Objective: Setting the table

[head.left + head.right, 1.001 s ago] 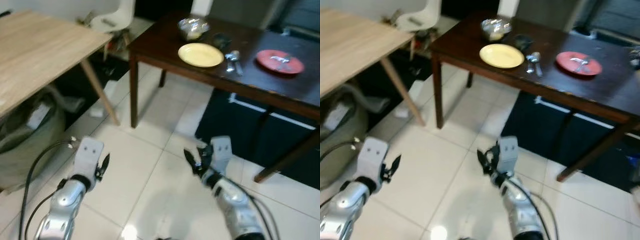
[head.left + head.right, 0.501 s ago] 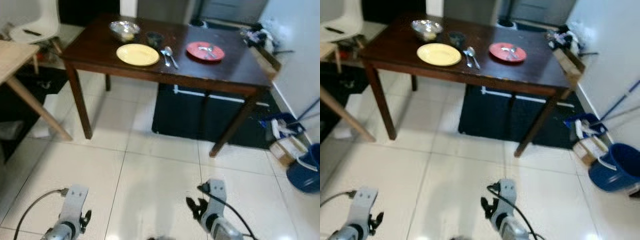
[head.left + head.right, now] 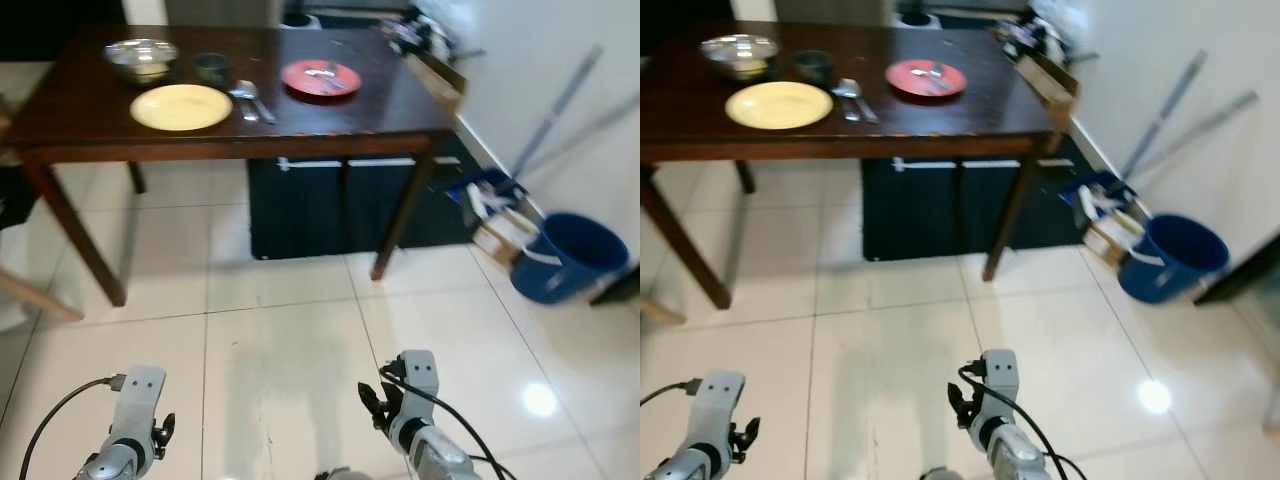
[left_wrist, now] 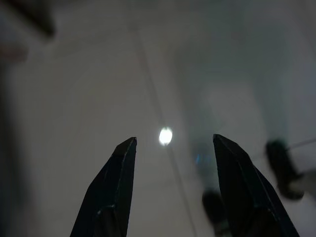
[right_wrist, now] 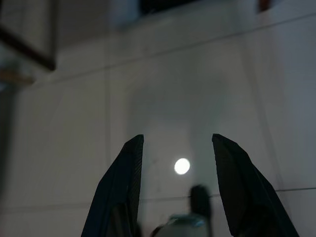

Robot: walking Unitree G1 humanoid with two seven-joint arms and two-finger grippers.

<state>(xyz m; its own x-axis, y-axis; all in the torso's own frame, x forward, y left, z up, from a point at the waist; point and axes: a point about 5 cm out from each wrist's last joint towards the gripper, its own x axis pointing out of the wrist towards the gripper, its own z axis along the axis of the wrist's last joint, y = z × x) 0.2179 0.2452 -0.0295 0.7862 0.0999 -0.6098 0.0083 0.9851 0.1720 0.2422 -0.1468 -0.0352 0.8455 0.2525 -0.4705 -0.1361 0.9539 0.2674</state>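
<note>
A dark wooden table (image 3: pixel 330 110) stands ahead, at the top of the eye views. On it lie a yellow plate (image 3: pixel 181 107), a red plate (image 3: pixel 320 77) with cutlery on it, a metal bowl (image 3: pixel 141 58), a dark cup (image 3: pixel 211 68) and spoons (image 3: pixel 250 98). Both arms hang low over the white tiled floor, far from the table. My left gripper (image 4: pixel 170 143) is open with nothing between its fingers. My right gripper (image 5: pixel 175 140) is open and empty too.
A dark mat lies under the table. At the right, by the white wall, stand a blue bucket (image 3: pixel 562 258), a mop handle (image 3: pixel 555 105) and a small box of cleaning things (image 3: pixel 490 195). Open floor (image 3: pixel 280 340) lies between me and the table.
The camera has swung right: the table has slid to the upper left of the view and the bucket and wall have come in. Both arms still hang low, open.
</note>
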